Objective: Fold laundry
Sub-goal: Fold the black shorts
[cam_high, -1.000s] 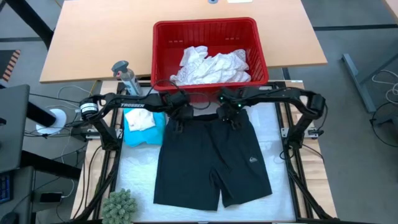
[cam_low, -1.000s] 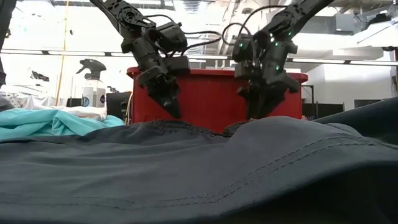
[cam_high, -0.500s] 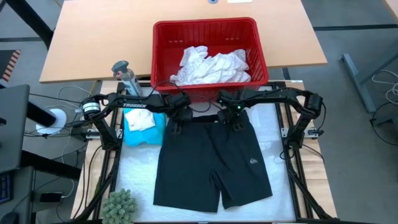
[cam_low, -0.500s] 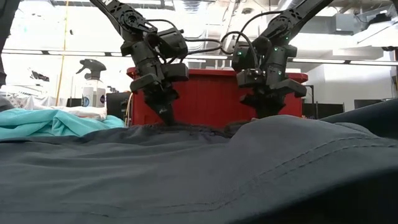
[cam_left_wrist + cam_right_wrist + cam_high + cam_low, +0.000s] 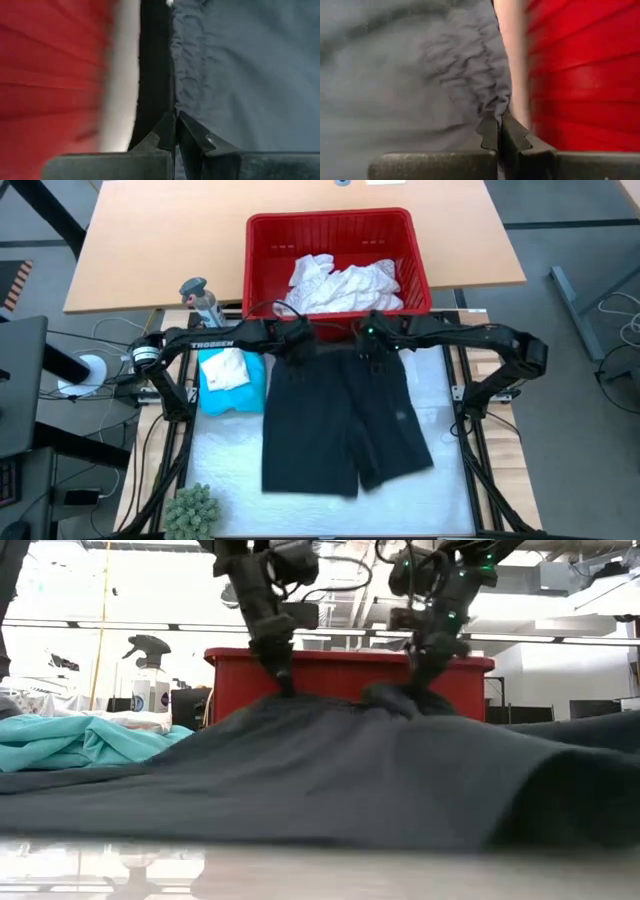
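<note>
where things are: black shorts (image 5: pixel 340 425) lie spread on the white mat (image 5: pixel 215 455) of the surface, waistband end up by the red basket (image 5: pixel 262 275), legs pointing toward the near edge. Waistband looks lifted off the mat in the low view, cloth tenting up to both claws.

left claw (image 5: pixel 298 356): pinched tight on the waistband's left corner, fingers (image 5: pixel 167 131) fully together on the hem.

right claw (image 5: pixel 368 358): same deal on the other corner, clamped on bunched elastic, fingers (image 5: pixel 492 131) closed on it.

risk 1: both grips look like thin edge pinches. If the arms pull apart or lift unevenly, I'd guess one corner slips out and the shorts flop crooked.

risk 2: the right claw has a gathered wad rather than a flat edge, so the fold line could come out skewed.

risk 3: the basket wall is just behind both claws. Swinging back could bump it or drag the waistband over the rim.

risk 4: the legs rest on the mat, so drag might bunch them during a fold.

neighbours: teal garment (image 5: pixel 240 395) with a white piece (image 5: pixel 224 368) on it sits just beside the shorts' left edge and could get snagged. White laundry (image 5: pixel 345 283) waits in the basket. Spray bottle (image 5: pixel 203 302) and fuzzy green plant (image 5: pixel 192 510) are off to the left, clear of the path I think.
</note>
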